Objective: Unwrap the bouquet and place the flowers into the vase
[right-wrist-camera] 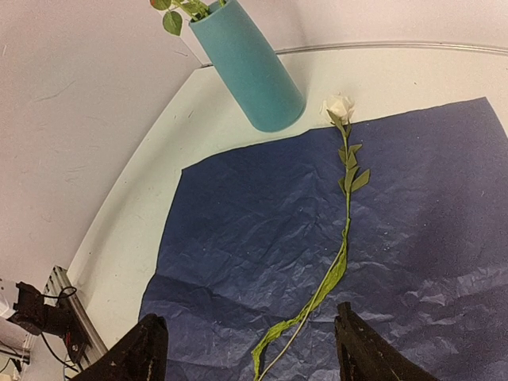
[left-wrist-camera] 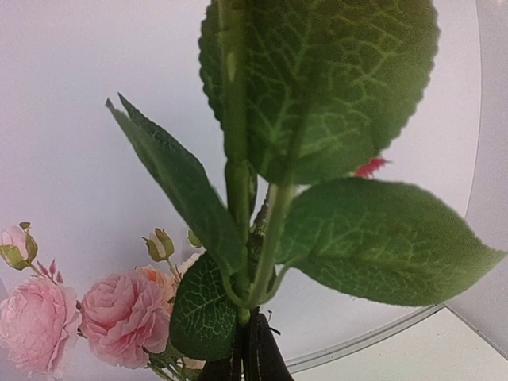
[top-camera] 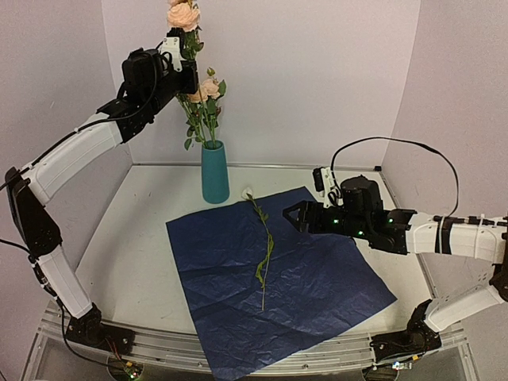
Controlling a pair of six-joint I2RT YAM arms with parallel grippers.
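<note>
The teal vase (top-camera: 214, 172) stands at the back of the table with several pink flowers (top-camera: 205, 99) in it. High above it my left gripper (top-camera: 189, 73) is shut on the green stem of a peach flower (top-camera: 183, 14). In the left wrist view the black fingertips (left-wrist-camera: 258, 361) pinch that leafy stem (left-wrist-camera: 270, 238), and pink blooms (left-wrist-camera: 119, 317) show below. The bouquet's paper lies spread as a dark-blue sheet (top-camera: 317, 278). A cream flower (top-camera: 262, 246) lies on it. My right gripper (top-camera: 290, 215) hovers open just right of that flower; its bloom (right-wrist-camera: 339, 105) lies near the vase (right-wrist-camera: 250, 71).
White walls close in the back and both sides. The metal rail (top-camera: 238, 357) runs along the near edge, and the blue sheet overhangs it slightly. A black cable (top-camera: 397, 143) loops above the right arm.
</note>
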